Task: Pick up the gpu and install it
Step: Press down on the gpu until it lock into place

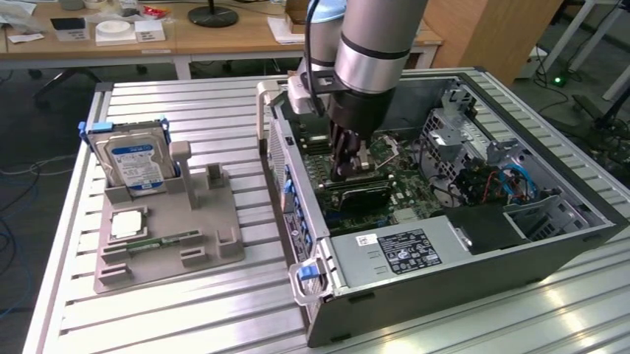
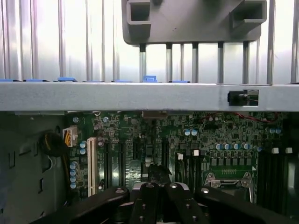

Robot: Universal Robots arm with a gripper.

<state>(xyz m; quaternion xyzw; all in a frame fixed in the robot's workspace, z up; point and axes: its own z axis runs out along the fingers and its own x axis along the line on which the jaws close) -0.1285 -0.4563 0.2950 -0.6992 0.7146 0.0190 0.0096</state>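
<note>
No legible text in either view.
The blue label on the hard drive (image 1: 137, 164) and the black-and-white sticker on the power supply (image 1: 403, 251) both carry print, but it is too small to read.

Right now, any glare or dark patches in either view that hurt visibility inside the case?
Exterior view: bright glare on the slatted table at the exterior view's lower right; the computer case interior is shaded, darkest around the tool over the motherboard. Wrist view: the table slats beyond the case wall are washed out, while the board below is dim but readable.
</note>
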